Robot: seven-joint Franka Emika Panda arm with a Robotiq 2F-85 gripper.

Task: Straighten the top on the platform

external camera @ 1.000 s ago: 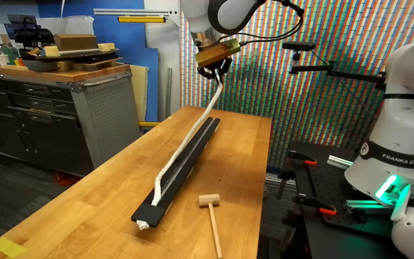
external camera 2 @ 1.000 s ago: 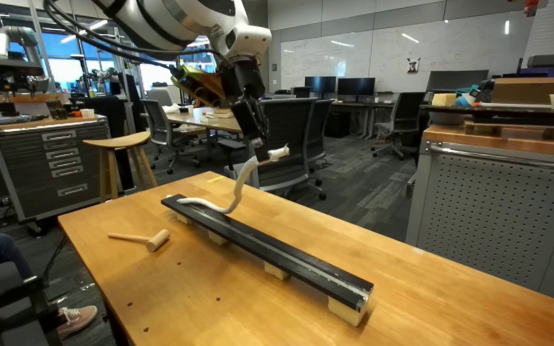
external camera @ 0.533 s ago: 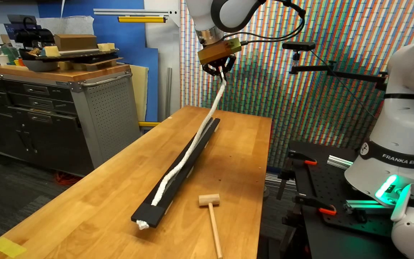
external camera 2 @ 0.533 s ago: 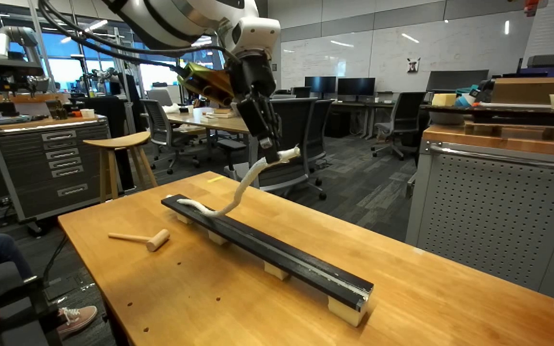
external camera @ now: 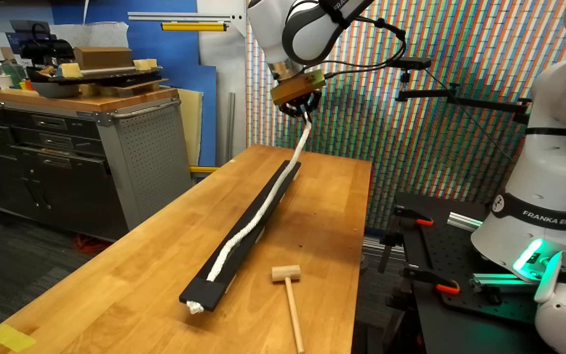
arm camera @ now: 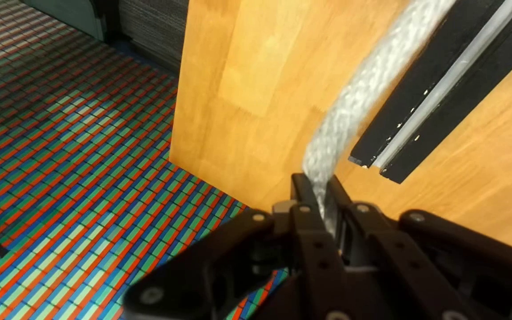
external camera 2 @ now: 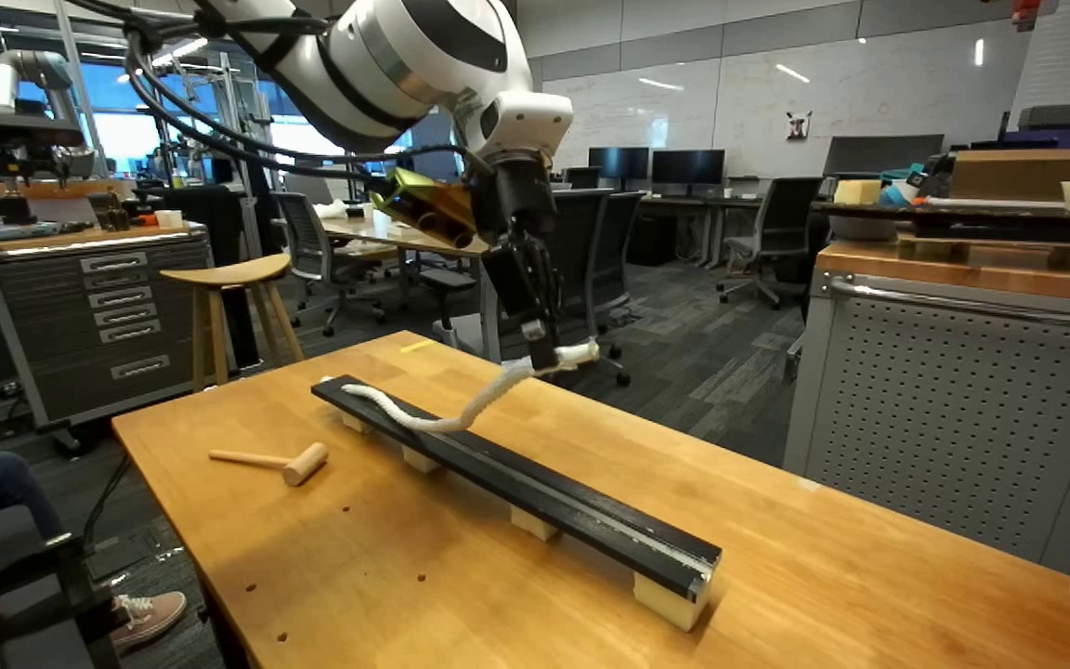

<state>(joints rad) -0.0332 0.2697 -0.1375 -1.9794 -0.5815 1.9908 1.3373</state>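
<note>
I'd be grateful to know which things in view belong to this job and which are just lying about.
For the job:
long, limp white rope
long, narrow, grooved black bar
black two-fingered gripper, shut on the rope

Just lying about:
small, pale wooden mallet
flat yellow strip on the light wooden tabletop

Long rectangular worktop [external camera 2: 461, 595], honey-brown wooden boards; a few small dark spots [external camera 2: 421, 578] scattered toward one long edge. Near that edge, flat on the wood: small pale wooden mallet [external camera 2: 270, 461], cylindrical head, handle pointing toward a short edge. Flat yellow strip [external camera: 12, 338] just inside the corner of that short edge and the opposite long edge. Mid-width, low pale rectangular blocks [external camera 2: 672, 602], four visible in an exterior view, bearing a narrow black bar [external camera 2: 544, 494] roughly parallel to the long edges. Small whitish patch [external camera 2: 809, 485] close to the long edge away from the mallet.
</note>
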